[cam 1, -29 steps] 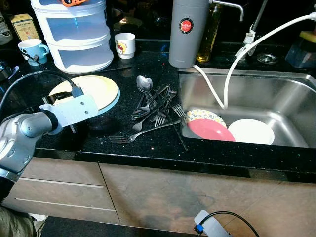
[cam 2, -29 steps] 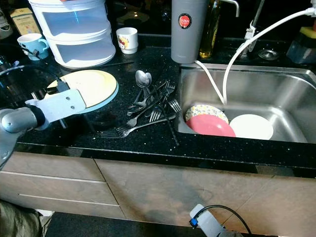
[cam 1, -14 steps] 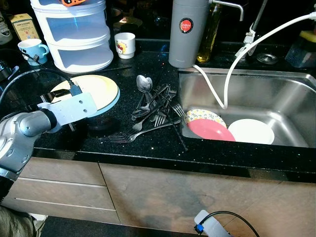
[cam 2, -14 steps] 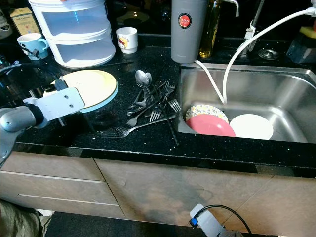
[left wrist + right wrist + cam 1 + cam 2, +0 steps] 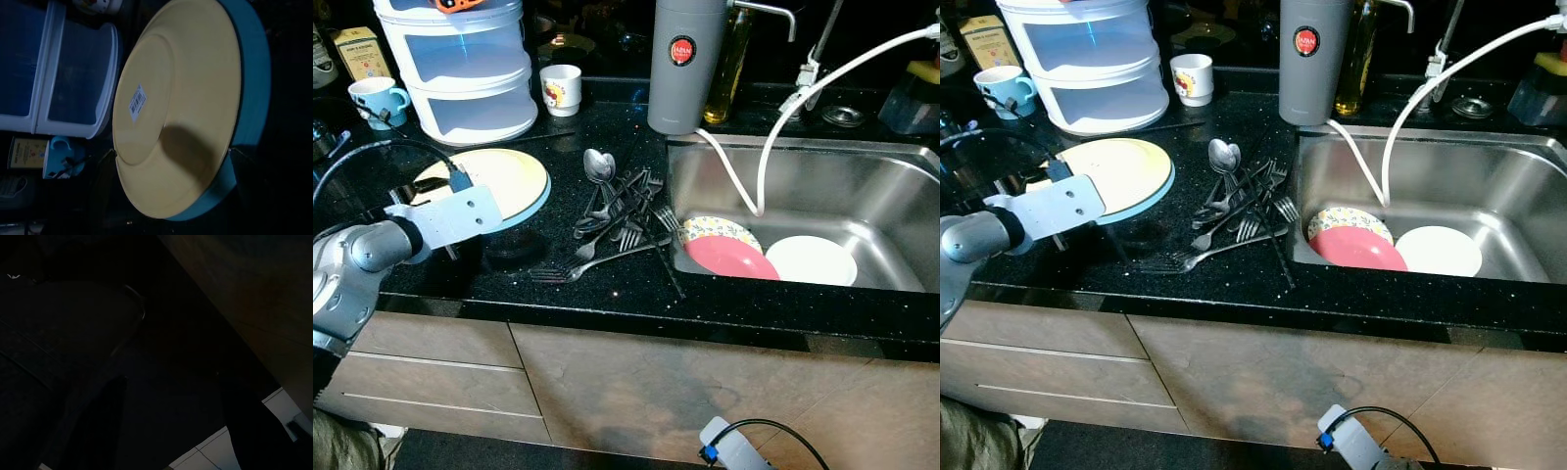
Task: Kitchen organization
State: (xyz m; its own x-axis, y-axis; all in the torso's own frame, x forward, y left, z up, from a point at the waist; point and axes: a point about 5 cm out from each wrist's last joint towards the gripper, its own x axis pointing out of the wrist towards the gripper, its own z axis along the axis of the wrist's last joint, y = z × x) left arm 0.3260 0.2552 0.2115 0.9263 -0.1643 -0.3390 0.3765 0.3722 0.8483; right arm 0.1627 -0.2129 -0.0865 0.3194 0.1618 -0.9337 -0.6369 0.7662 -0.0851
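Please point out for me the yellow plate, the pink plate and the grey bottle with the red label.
yellow plate (image 5: pixel 509 176), left eye view, on its bare centre.
pink plate (image 5: pixel 732 258), left eye view, on its middle, inside the sink.
grey bottle (image 5: pixel 680 83), left eye view, on its body below the red label.

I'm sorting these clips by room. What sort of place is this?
A home kitchen, most likely: a steel sink holding plates, a pile of forks and spoons on a black countertop, and mugs at the back.

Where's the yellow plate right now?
The yellow plate lies on a blue plate on the black counter, left of the cutlery pile, with the left gripper open at its near edge.
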